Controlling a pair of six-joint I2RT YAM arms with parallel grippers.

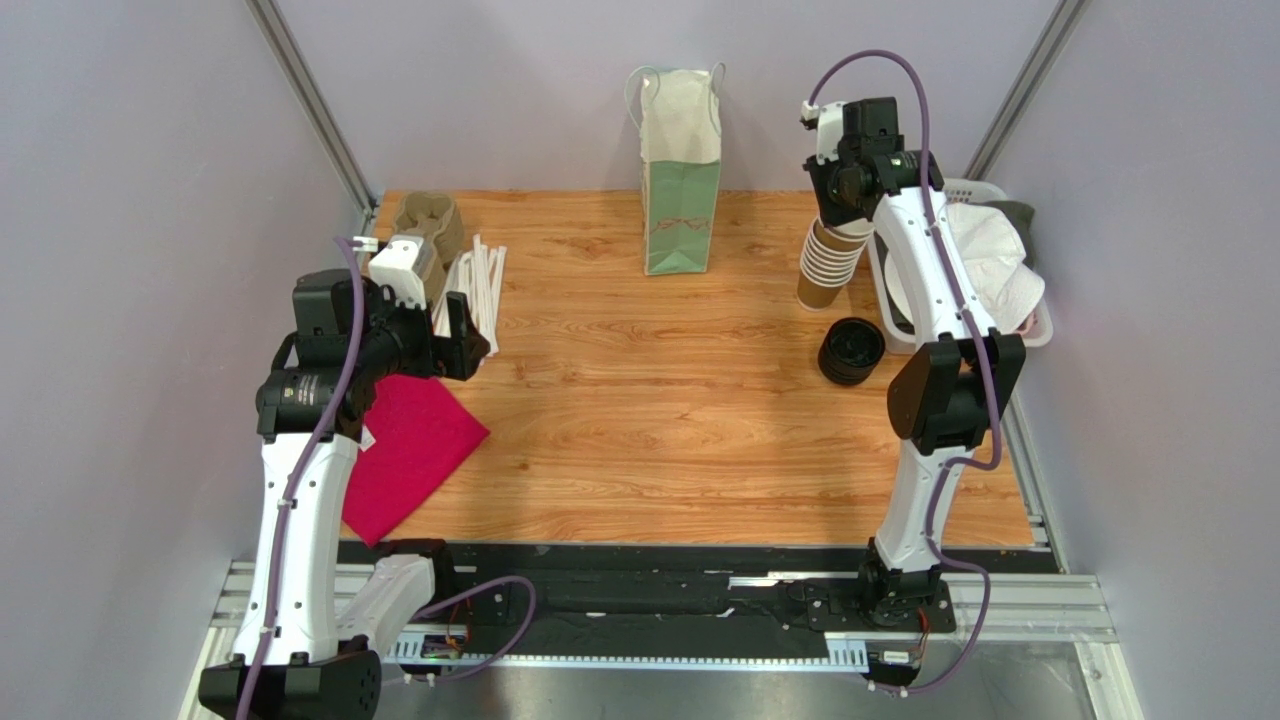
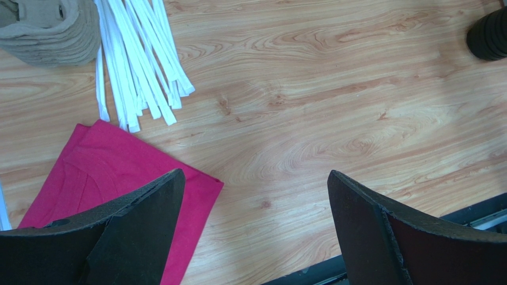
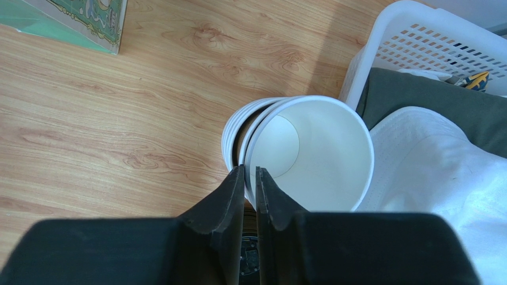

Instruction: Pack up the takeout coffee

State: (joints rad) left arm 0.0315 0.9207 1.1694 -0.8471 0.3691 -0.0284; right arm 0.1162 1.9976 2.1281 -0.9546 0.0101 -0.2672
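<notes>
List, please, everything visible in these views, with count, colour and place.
table: one, light wood
paper bag: one, green and white, upright, far middle
paper cups: one nested stack, brown, white inside, far right
lid: black, count unclear, nearer than the cups
basket: one, white, right edge
white cloth, dark cloth: one each, in the basket
cup carriers: one stack, tan, far left
wrapped straws: bundle, white, beside the carriers
napkin: one, magenta, near left
left claw: black, open, by the napkin
right claw: black, narrow gap astride top cup's rim
</notes>
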